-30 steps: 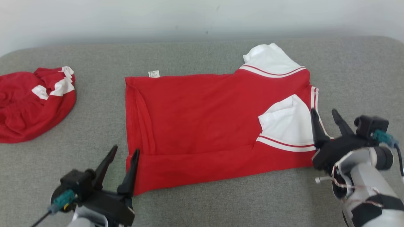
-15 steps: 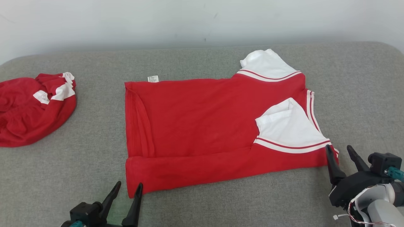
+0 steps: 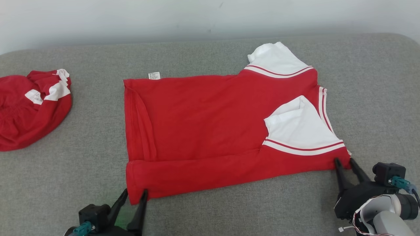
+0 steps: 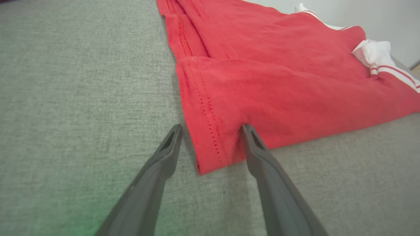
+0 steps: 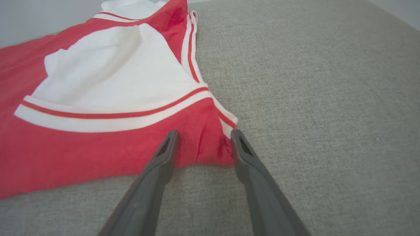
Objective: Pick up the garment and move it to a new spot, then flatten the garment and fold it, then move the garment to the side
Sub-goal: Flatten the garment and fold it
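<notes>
Counter [image 3: 210, 213]: grey woven covering.
Garment [image 3: 203, 121]: red T-shirt at the counter's middle, lying flat with its near edge folded over; white sleeves trimmed with red and white stripes.
Second garment [image 3: 29, 111]: red and white, bunched at far left.
Left gripper [image 3: 135, 190]: jaws spread astride the shirt's near left corner.
Right gripper [image 3: 344, 160]: jaws spread astride the near right corner.
Label [image 3: 154, 75]: small, white, at the far hem; print unreadable.

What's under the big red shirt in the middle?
The grey cushion shows all around the red shirt, so it lies on that. Anything beneath its middle is covered.
</notes>
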Motion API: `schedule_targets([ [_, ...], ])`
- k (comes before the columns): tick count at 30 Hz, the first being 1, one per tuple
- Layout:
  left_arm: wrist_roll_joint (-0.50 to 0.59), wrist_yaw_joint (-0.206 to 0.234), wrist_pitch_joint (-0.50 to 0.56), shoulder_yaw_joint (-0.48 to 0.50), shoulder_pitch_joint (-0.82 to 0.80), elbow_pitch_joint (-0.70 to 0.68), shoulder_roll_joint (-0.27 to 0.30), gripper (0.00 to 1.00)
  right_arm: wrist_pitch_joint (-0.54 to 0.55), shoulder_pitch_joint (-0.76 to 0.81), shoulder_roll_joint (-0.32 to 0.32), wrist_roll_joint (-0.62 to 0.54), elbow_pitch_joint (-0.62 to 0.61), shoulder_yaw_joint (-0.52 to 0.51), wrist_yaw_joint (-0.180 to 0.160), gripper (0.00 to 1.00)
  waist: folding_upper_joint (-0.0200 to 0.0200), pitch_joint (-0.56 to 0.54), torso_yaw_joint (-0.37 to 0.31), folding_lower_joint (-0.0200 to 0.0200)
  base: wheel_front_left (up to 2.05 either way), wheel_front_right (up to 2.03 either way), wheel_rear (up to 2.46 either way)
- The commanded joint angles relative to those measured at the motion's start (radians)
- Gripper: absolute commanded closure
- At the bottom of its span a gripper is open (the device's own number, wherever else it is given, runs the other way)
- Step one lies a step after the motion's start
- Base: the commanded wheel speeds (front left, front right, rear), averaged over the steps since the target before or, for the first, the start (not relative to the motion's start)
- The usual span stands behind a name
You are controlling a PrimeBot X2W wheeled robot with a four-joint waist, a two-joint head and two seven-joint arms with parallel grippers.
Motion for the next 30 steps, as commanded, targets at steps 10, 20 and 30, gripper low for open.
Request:
schedule_targets([
  [10,-0.011,0.002,-0.003,0.005,0.018,0.014,0.001,1.0,-0.029,0.027,0.01,0.022,0.013,0.003,-0.002,1.0,-0.0001,-0.065,0.01,0.0,0.0,0.0,0.0],
  [20,0.01,0.002,-0.003,0.042,0.114,-0.047,0.009,1.0,-0.017,0.183,-0.011,0.062,-0.108,-0.013,-0.002,1.0,-0.0001,-0.127,0.026,0.0,0.0,0.0,0.0],
  [30,0.036,0.002,-0.003,0.077,0.204,-0.082,-0.006,1.0,0.086,0.398,0.014,0.043,-0.349,-0.093,-0.003,1.0,-0.0001,-0.124,0.036,0.0,0.0,0.0,0.0],
])
